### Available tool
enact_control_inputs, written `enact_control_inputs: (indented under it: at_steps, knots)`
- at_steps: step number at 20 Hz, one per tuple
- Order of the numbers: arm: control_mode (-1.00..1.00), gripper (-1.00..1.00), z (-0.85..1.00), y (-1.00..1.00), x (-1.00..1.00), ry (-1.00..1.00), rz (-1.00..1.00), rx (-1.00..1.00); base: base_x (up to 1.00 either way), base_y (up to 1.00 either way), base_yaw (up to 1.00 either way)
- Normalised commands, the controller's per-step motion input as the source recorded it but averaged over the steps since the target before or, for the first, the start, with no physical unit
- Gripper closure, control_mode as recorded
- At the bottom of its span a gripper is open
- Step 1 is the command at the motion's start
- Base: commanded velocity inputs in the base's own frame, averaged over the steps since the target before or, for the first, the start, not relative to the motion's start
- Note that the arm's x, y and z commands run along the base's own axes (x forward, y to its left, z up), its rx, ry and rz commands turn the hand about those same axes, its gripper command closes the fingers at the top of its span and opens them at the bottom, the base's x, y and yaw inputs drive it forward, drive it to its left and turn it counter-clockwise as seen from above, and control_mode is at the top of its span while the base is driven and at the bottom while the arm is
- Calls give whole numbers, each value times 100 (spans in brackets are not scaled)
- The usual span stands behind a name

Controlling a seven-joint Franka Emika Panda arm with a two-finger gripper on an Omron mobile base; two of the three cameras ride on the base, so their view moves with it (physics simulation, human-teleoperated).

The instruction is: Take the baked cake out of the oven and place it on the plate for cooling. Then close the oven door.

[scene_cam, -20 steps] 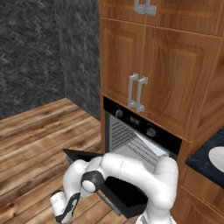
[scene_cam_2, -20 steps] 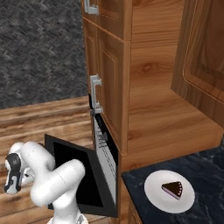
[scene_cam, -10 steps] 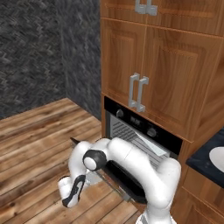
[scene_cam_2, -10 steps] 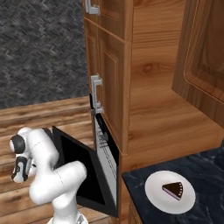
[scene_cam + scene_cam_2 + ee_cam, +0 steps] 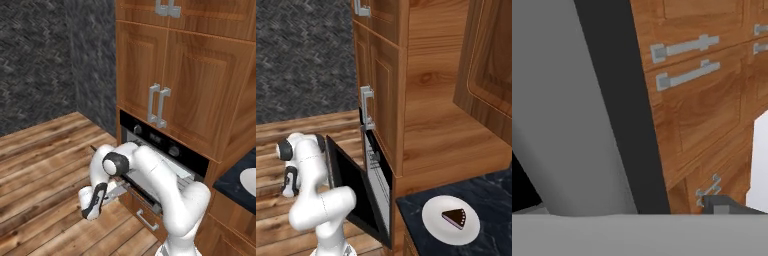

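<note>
Right base view: small dark brown cake wedge [image 5: 455,217] sits on round white plate [image 5: 451,220]; glossy black oven door [image 5: 351,192] half-raised. My gripper [image 5: 93,202], jaws apart, could slip off the door's underside.

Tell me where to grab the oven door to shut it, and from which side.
Judging by its pose, take the oven door by its free upper edge, coming from the floor side where the open gripper hangs. The panel stands partly raised, hinged at the bottom, so pushing that edge toward the oven should swing it closed.
</note>
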Motion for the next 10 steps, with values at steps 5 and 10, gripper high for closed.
enact_control_inputs:
  at_steps: [5,10]
  knots:
    - [-100,-100,24,-100,36,-12,5,4,0,0,0]
    - [-100,-100,27,-100,33,-4,4,0,0,0,0]
